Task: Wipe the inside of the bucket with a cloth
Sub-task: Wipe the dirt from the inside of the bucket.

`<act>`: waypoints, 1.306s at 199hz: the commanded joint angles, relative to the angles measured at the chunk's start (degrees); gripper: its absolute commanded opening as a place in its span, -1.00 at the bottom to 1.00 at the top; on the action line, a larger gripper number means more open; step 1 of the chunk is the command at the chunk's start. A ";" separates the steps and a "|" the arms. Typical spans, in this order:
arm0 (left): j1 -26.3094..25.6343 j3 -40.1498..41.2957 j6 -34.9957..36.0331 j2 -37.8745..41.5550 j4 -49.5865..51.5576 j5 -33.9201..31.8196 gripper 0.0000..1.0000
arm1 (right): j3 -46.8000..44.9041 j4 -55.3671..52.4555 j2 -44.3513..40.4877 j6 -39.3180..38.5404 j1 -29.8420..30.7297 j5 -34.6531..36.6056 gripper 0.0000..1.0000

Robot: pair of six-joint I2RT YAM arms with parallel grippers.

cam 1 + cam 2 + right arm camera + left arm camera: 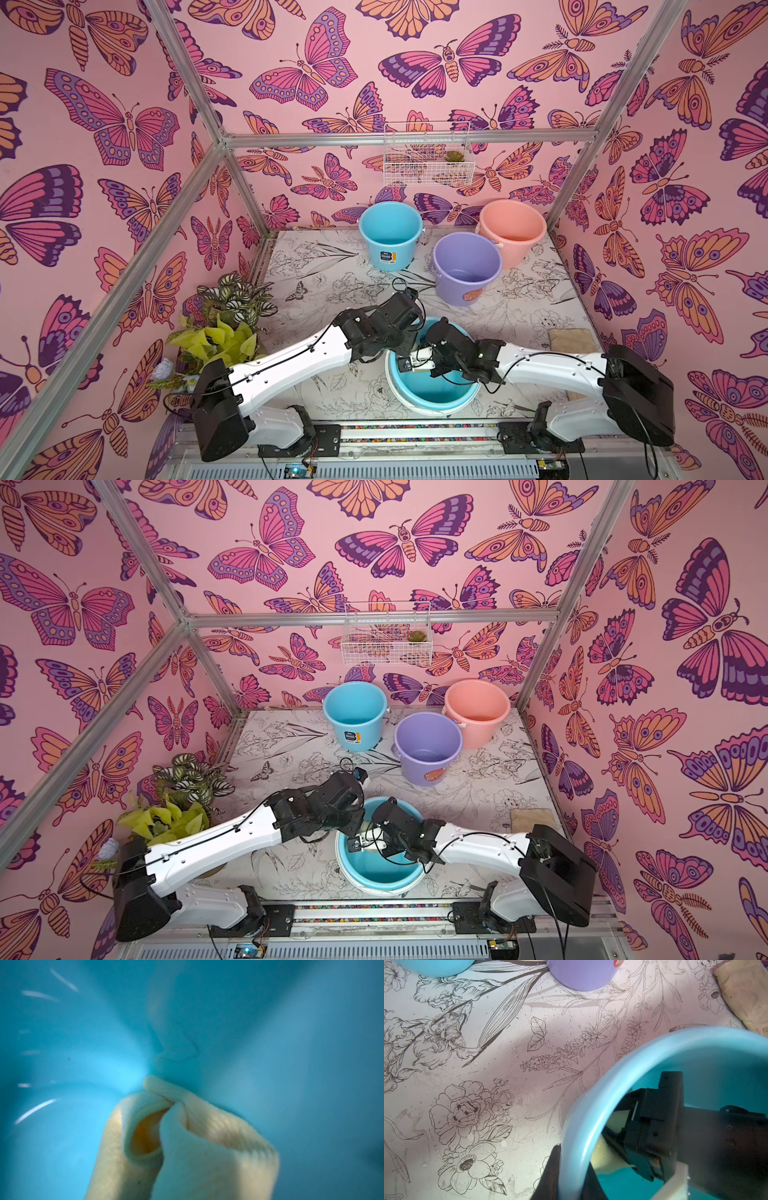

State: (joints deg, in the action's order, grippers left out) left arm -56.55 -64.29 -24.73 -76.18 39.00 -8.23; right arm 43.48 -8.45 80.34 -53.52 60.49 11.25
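Note:
The lavender bucket (465, 270) (428, 750) with an orange sticker stands upright and untouched at mid-back, its base showing in the left wrist view (581, 974). Both arms are at a sky-blue bucket (440, 388) (382, 868) near the front edge. My left gripper (572, 1178) is shut on that blue bucket's rim (577, 1130), one finger outside and one inside. My right gripper (616, 1147) reaches down inside it, shut on the pale-yellow cloth (187, 1147) (602, 1159). The bunched cloth presses against the blue inner wall (83, 1053) and hides the right fingers in the right wrist view.
A second sky-blue bucket (388, 232) and a salmon-pink bucket (513, 228) stand at the back. A flat tan mat (571, 338) lies by the right wall. Potted plants (224, 324) crowd the left front. A wire basket (428, 153) hangs on the back wall.

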 commanded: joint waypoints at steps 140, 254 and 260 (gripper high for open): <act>-6.31 7.24 8.19 9.57 -21.92 -6.77 -1.00 | 12.77 -28.86 2.90 -0.72 1.90 17.03 -1.00; -7.53 9.18 8.16 8.42 -24.04 -8.73 -1.00 | 9.78 -27.39 -7.81 5.89 2.26 4.70 -1.00; -7.55 9.27 8.33 8.50 -24.32 -8.29 -1.00 | 9.32 -26.03 -8.60 5.88 2.24 5.28 -1.00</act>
State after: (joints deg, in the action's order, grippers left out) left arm -63.83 -55.09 -16.88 -68.27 19.73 -18.41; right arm 54.26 -37.32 75.79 -49.45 62.30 18.26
